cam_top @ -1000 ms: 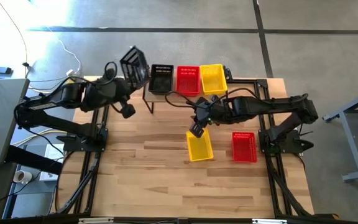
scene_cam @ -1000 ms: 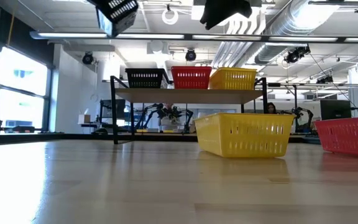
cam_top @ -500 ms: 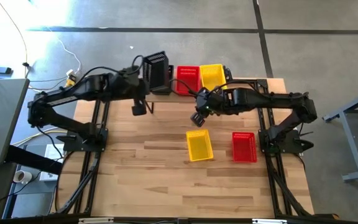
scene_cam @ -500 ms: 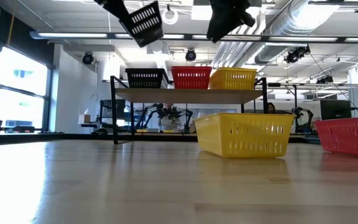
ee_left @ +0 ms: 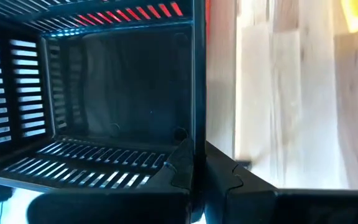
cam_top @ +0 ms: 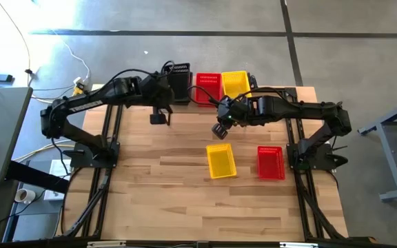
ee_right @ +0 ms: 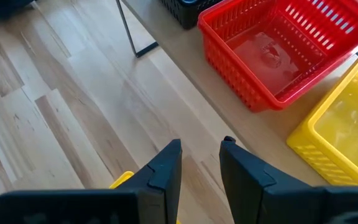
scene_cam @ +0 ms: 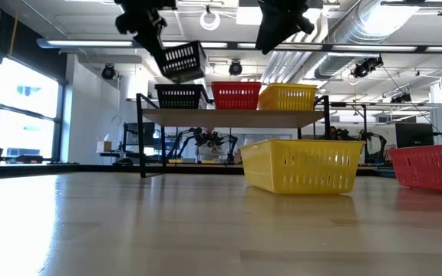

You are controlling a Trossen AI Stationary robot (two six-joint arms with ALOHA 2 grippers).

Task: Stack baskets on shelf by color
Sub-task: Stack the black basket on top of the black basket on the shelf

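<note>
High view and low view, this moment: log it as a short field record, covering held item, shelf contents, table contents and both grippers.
held item: black basket, clamped by its rim in the left gripper, in the air above the shelf's black stack
shelf: black stack, red stack, yellow stack, side by side
table: one yellow basket and one red basket, apart from each other
right gripper: empty, fingers slightly apart, raised in front of the shelf
stage: black basket not yet set down
</note>
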